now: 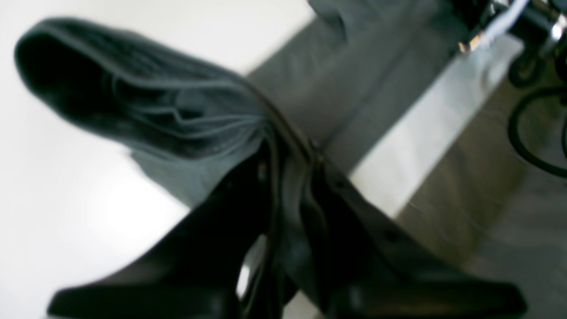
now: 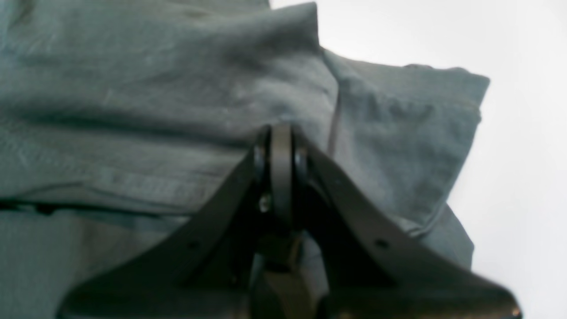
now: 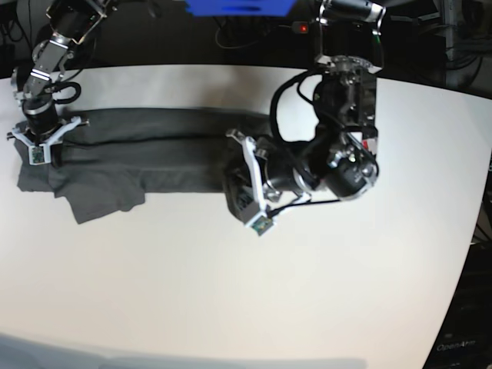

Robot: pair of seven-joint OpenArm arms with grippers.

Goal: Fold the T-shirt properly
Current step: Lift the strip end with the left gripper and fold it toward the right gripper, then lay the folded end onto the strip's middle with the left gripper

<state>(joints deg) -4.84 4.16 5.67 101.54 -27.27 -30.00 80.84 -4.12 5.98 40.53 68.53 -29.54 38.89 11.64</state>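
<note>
- The T-shirt [image 3: 146, 150] is laid out as a long, narrow dark grey band across the far left part of the white table [image 3: 323, 292], with a sleeve [image 3: 104, 198] spread toward the near side.
- The left gripper [image 3: 234, 181] is found at the band's right end, its jaws closed on a bunched fold of the T-shirt [image 1: 177, 124], which is seen lifted off the table [image 1: 66, 212] in the left wrist view.
- The right gripper [image 3: 38, 146] is placed at the band's left end; its jaws are shut, with nothing between them.
- Wrinkles are noted across the fabric; the wrist views are blurred.
</note>
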